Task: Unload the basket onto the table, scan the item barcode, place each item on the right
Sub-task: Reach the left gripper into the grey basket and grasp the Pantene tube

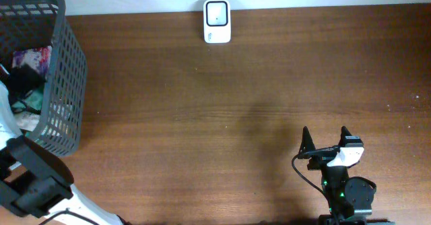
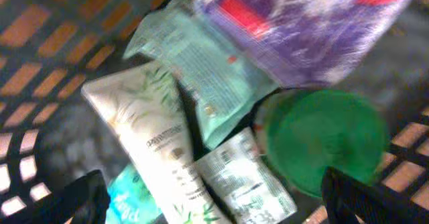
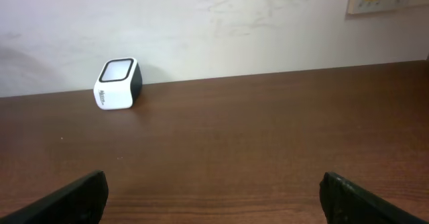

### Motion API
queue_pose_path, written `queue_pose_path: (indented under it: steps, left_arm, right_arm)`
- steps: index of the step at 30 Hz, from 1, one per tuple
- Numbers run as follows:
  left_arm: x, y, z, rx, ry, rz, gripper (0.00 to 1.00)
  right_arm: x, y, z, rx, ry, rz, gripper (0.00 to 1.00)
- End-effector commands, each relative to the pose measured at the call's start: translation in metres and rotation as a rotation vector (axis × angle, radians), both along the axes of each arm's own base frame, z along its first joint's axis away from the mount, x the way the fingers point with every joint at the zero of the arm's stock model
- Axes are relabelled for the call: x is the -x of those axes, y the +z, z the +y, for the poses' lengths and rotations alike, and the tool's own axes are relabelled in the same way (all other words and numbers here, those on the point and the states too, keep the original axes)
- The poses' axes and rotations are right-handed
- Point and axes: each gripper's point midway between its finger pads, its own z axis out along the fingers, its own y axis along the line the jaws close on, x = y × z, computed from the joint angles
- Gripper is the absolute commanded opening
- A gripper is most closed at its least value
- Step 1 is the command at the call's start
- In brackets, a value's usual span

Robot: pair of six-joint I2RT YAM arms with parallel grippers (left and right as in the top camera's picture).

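The white barcode scanner (image 1: 217,21) stands at the table's far edge, and the right wrist view shows the scanner (image 3: 117,83) at upper left against the wall. Items lie jumbled in the dark mesh basket (image 1: 64,83): a white tube (image 2: 157,143), a mint-green packet (image 2: 201,70), a purple packet (image 2: 315,23), a green round lid (image 2: 325,140), a silvery tube (image 2: 244,177) and a turquoise packet (image 2: 131,197). My left gripper (image 2: 214,207) hangs open above them, holding nothing. My right gripper (image 1: 326,141) (image 3: 214,197) is open over bare table at the near right.
The basket's mesh floor (image 2: 40,43) shows around the items, and its walls rise on all sides. The left arm (image 1: 34,178) reaches in from the near left corner. Brown wooden table (image 1: 215,117) lies between basket, scanner and right arm.
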Motion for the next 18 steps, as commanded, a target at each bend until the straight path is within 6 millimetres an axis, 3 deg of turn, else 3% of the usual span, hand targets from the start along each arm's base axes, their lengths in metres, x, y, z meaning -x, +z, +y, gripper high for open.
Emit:
queue_pose_path:
  steps: [1, 5, 10, 12, 14, 17, 18]
  left_arm:
    - [0.009, -0.022, 0.005, 0.019, 0.099, 0.061, 1.00]
    - [0.019, -0.054, -0.001, 0.075, 0.108, 0.155, 0.90]
    - [0.029, -0.082, 0.000, 0.097, 0.120, 0.241, 0.94]
    - [0.032, -0.088, -0.001, 0.108, 0.121, 0.258, 0.86]
    - [0.033, -0.090, -0.001, 0.112, 0.123, 0.265, 0.65]
    - [0.036, -0.091, -0.003, 0.121, 0.122, 0.278, 0.51]
    - [0.037, -0.091, -0.003, 0.122, 0.122, 0.280, 0.51]
  right_arm:
    - [0.000, -0.003, 0.001, -0.003, -0.001, 0.005, 0.99]
    - [0.000, -0.003, 0.001, -0.003, 0.000, 0.005, 0.99]
    - [0.000, -0.003, 0.001, -0.003, -0.001, 0.005, 0.99]
    - [0.000, -0.003, 0.001, -0.003, -0.001, 0.005, 0.99]
    - [0.000, -0.003, 0.001, -0.003, -0.001, 0.005, 0.99]
    - [0.000, -0.003, 0.001, -0.003, 0.000, 0.005, 0.99]
    - [0.000, -0.003, 0.001, -0.003, 0.000, 0.005, 0.99]
